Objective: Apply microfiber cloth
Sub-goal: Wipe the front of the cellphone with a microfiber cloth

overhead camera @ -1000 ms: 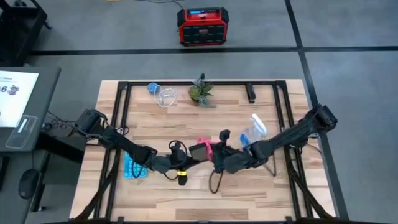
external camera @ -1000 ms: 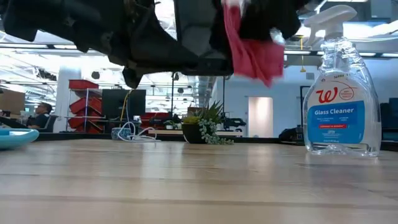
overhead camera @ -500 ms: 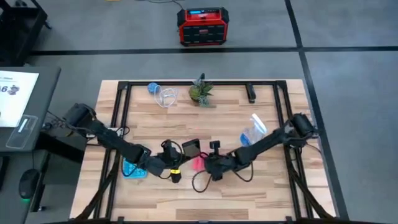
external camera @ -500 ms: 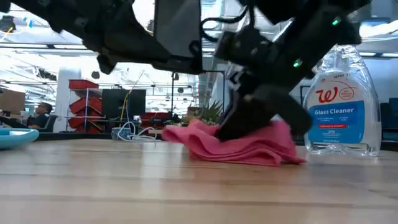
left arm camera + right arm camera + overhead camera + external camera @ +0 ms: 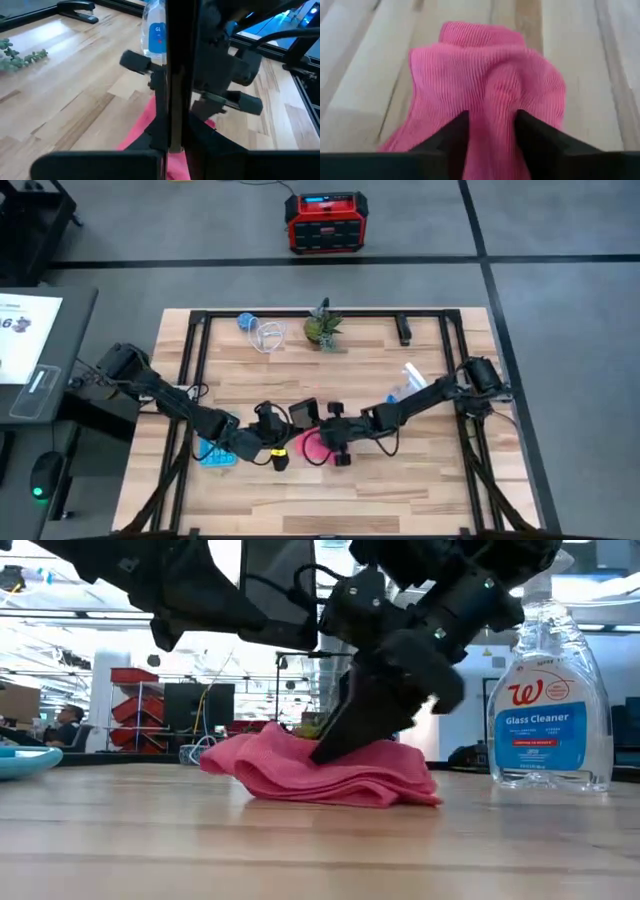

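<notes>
Right tool (image 5: 491, 131) pinches microfiber cloth (image 5: 485, 85) on table (image 5: 420, 480).

Microfiber cloth (image 5: 320, 770) down, dragged leftward

One camera is looking straight down on the whole counter (image 5: 400, 480). A second is sitting at counter height, facing the room behind. Each wrist camera is looking closely past its own fingers. All four are sharing the pink cloth (image 5: 320, 775).
</notes>
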